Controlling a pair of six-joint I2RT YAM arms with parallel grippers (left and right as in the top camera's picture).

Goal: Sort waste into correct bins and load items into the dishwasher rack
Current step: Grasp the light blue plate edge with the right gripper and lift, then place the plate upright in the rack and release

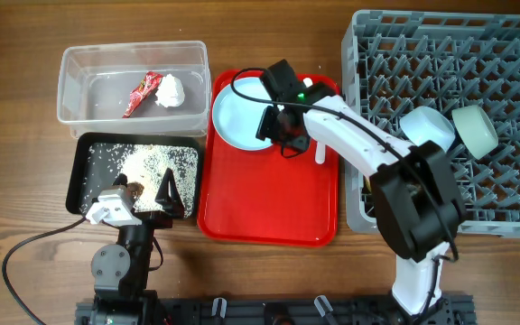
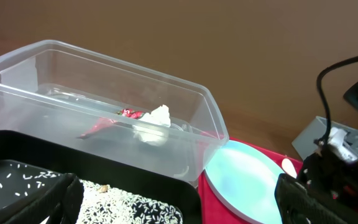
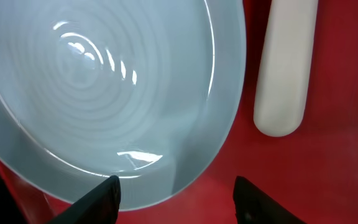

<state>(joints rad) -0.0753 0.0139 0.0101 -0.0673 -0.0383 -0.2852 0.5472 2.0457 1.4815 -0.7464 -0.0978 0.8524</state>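
Observation:
The light-blue plate [image 1: 240, 117] lies on the red serving tray [image 1: 269, 208]; it fills the right wrist view [image 3: 98, 93] and shows in the left wrist view [image 2: 247, 180]. My right gripper [image 1: 283, 134] is open just above the plate's right rim [image 3: 176, 196]. A white utensil handle [image 3: 284, 68] lies beside the plate. The red sachet [image 1: 141, 93] and tissue ball [image 1: 170, 91] lie in the clear tub [image 1: 79, 68]. Rice crumbs [image 1: 147, 162] lie in the black tray [image 1: 84, 149]. My left gripper [image 1: 147, 200] is open and empty at the tray's front edge. A light-blue bowl [image 1: 427, 128] and mint-green bowl [image 1: 475, 129] sit in the grey rack [image 1: 450, 54].
The rack stands at the right, touching the red tray's right side. The tub stands behind the black tray at the left. Bare wooden table [image 1: 25, 208] lies left of and in front of the bins.

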